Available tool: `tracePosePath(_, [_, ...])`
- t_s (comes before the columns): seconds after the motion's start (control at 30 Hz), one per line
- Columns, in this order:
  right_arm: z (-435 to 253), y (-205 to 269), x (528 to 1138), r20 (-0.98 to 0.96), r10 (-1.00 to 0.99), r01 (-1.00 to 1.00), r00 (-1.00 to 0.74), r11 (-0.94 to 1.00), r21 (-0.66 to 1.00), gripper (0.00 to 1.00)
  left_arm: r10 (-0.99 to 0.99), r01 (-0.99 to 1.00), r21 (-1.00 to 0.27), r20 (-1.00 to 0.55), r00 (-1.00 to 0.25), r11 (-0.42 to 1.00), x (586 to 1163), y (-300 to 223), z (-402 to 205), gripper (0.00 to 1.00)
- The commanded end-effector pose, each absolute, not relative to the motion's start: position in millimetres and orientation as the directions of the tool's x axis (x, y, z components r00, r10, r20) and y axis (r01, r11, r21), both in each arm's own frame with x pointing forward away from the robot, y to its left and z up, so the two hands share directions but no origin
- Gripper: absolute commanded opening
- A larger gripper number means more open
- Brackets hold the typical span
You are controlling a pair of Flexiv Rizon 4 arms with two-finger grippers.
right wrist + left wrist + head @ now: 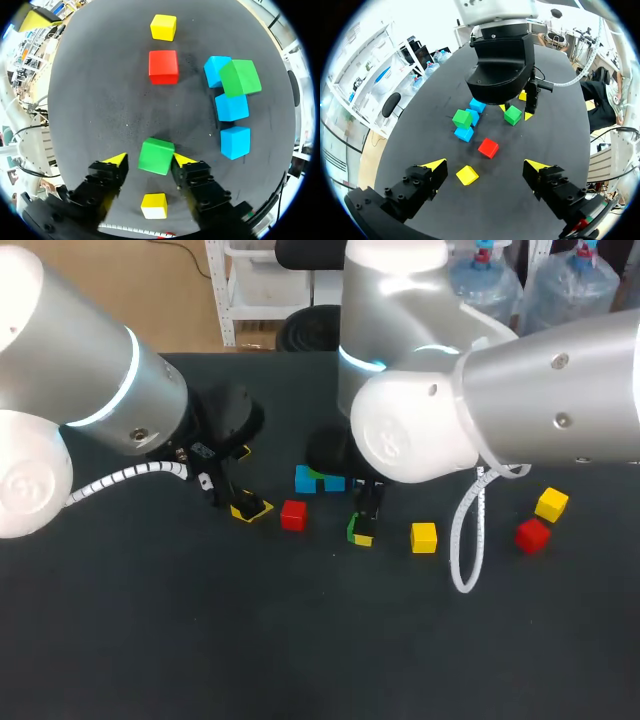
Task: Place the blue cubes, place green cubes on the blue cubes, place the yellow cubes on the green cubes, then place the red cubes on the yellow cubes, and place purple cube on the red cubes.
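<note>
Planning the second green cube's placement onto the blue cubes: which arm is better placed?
Right. The right gripper straddles the loose green cube, with the blue cubes just beside it. The left gripper hovers open by a yellow cube.

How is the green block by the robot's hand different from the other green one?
The near green cube lies between the right hand's open fingers, apart from the blue cubes. The far green cube rests atop the blue cubes, with no hand around it. Both look alike.
</note>
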State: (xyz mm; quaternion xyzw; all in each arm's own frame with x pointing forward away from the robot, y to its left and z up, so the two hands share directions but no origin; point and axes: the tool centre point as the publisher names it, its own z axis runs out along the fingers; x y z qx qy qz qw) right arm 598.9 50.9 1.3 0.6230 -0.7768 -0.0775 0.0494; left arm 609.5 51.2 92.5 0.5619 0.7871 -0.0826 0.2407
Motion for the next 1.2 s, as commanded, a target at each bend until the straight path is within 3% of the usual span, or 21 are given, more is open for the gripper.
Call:
tracePosePath(0.03, [1,52,599,-0.013,-0.975,-0.960,-0.222,0.217,0.179,0.48,0.846,0.924,0.140,-0.469,-0.254,0.356,610,51,93,1.00])
tracePosePath(0.23, [1,52,599,-0.006,-0.974,-0.958,-0.226,0.222,0.181,0.49,0.846,0.924,0.140,-0.469,-0.254,0.356,610,51,93,1.00])
tracePosePath(0.3, [0,52,599,-0.005,-0.974,-0.958,-0.226,0.222,0.183,0.45,0.846,0.924,0.140,-0.469,-0.254,0.356,610,51,93,1.00])
tracePosePath(0.43, [0,52,599,-0.007,-0.973,-0.957,-0.230,0.225,0.185,0.00,0.846,0.924,0.140,-0.469,-0.254,0.356,610,51,93,1.00])
tracePosePath(0.97, [18,43,606,-0.085,-0.976,-0.968,-0.200,0.184,0.171,0.00,0.846,0.924,0.140,-0.469,-0.254,0.356,610,51,93,1.00])
tracePosePath(1.2, [42,33,609,-0.131,-0.989,-0.972,-0.074,0.042,0.231,0.00,0.846,0.924,0.140,-0.469,-0.254,0.356,610,51,93,1.00])
